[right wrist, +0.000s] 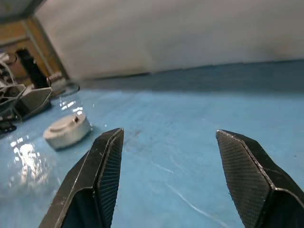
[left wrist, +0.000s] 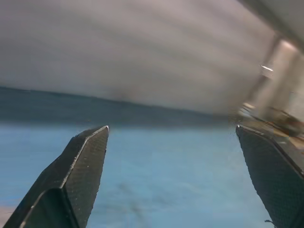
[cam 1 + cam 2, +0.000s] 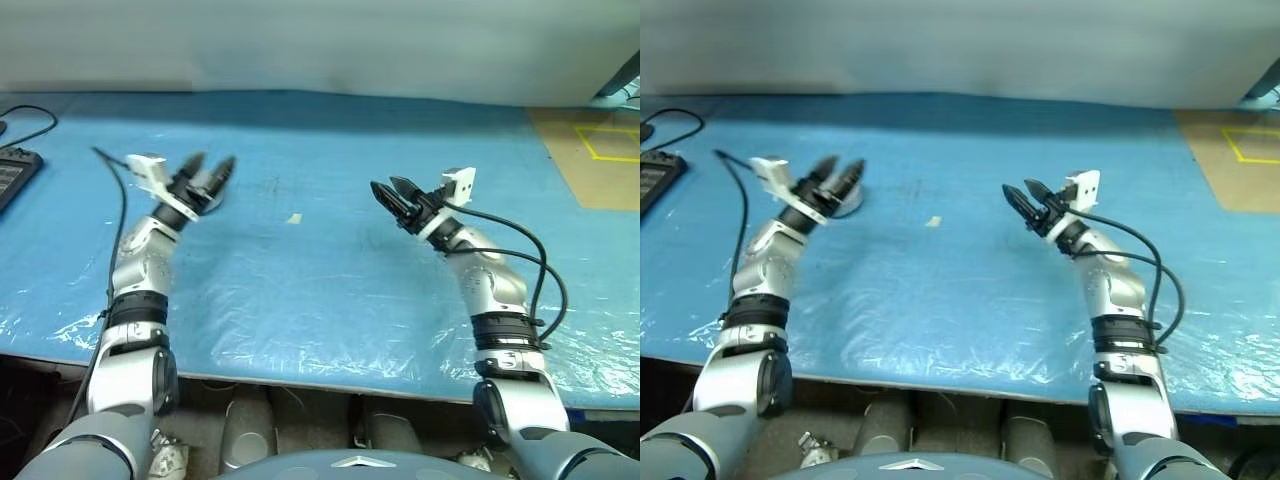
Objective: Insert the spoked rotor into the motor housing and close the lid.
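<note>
Left gripper: fingers spread wide, holding nothing, raised over the blue table.
Right gripper: fingers apart, empty, well off to the right.
Motor housing: lid down, resting on the table just beyond the left gripper.
Risk: lid perhaps not fully seated; a brush from the nearby left fingers could shove it.

Silver-grey jointed arms, black wrist bands; black textured two-finger left gripper, right gripper; white wrist camera blocks, black cables.
</note>
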Controlling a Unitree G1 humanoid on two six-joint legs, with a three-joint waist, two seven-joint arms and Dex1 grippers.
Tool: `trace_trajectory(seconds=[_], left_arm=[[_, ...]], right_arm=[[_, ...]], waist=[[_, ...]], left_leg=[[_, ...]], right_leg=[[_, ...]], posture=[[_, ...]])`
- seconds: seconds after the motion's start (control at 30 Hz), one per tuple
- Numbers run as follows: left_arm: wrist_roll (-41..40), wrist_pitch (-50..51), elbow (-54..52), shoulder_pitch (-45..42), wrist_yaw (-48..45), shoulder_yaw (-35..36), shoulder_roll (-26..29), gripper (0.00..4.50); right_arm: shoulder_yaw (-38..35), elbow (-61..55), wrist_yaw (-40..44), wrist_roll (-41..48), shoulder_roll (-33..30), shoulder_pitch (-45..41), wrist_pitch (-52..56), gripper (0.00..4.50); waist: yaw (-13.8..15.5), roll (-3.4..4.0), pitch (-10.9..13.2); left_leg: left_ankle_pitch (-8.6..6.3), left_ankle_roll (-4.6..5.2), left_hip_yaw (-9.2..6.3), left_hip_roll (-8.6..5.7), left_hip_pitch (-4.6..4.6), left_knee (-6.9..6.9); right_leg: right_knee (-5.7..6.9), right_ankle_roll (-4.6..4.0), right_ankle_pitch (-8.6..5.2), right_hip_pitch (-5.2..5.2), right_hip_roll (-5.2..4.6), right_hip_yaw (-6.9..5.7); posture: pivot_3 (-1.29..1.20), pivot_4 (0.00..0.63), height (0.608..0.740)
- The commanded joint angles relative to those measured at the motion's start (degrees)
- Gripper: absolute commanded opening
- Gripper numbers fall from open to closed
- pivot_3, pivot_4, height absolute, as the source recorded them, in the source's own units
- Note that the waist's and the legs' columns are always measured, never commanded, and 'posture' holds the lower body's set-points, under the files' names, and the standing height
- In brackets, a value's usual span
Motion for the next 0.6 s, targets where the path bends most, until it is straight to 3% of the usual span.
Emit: trace_trajectory(seconds=[0.03, 0.23, 0.33, 0.4, 0.6], left_arm=[[3.49, 2.75, -5.23, 2.40, -9.28, -7.92, 2.01, 4.48], [7.43, 0.00, -1.24, 2.59, -14.49, -12.50, 0.88, 4.48], [9.09, -1.95, 0.22, 2.57, -16.74, -13.93, 0.40, 4.50], [9.07, -2.01, 0.56, 2.41, -17.73, -14.08, -0.25, 4.50], [9.19, -2.25, 1.75, 1.23, -18.73, -13.35, -0.99, 4.50]], right_arm=[[0.77, -2.11, 5.32, -2.16, -4.02, 1.79, -4.83, 3.29], [3.79, -4.59, 9.83, -4.30, -7.08, 5.79, -5.90, 3.29], [6.70, -4.06, 11.36, -7.41, -8.70, 7.80, -6.93, 3.79], [7.07, -4.50, 11.26, -7.76, -8.61, 8.56, -7.63, 4.37], [5.88, -3.14, 8.11, -8.89, -7.66, 7.26, -10.76, 4.47]], waist=[[-0.36, 0.00, 0.00], [-1.06, 0.02, -0.01], [-0.83, 0.03, -0.02], [-0.57, 0.03, -0.02], [-0.52, 0.04, -0.02]], left_leg=[[0.00, 0.00, 0.00, 0.00, 0.02, 0.00], [0.00, 0.04, 0.02, 0.03, 0.12, 0.00], [0.01, 0.06, 0.03, 0.01, 0.10, 0.04], [0.01, 0.08, 0.03, 0.01, 0.10, 0.05], [0.04, 0.14, 0.05, 0.01, 0.09, 0.07]], right_leg=[[0.01, -0.01, 0.00, 0.00, 0.01, 0.01], [0.02, -0.04, 0.00, 0.00, 0.09, 0.04], [0.01, -0.07, 0.00, 0.01, 0.06, 0.04], [0.00, -0.17, -0.05, 0.02, 0.04, 0.04], [0.02, -0.33, -0.12, 0.02, 0.01, 0.06]], posture=[[0.00, 0.150, 0.740], [0.00, 0.150, 0.740], [0.00, 0.150, 0.740], [0.00, 0.150, 0.740], [0.00, 0.150, 0.740]])
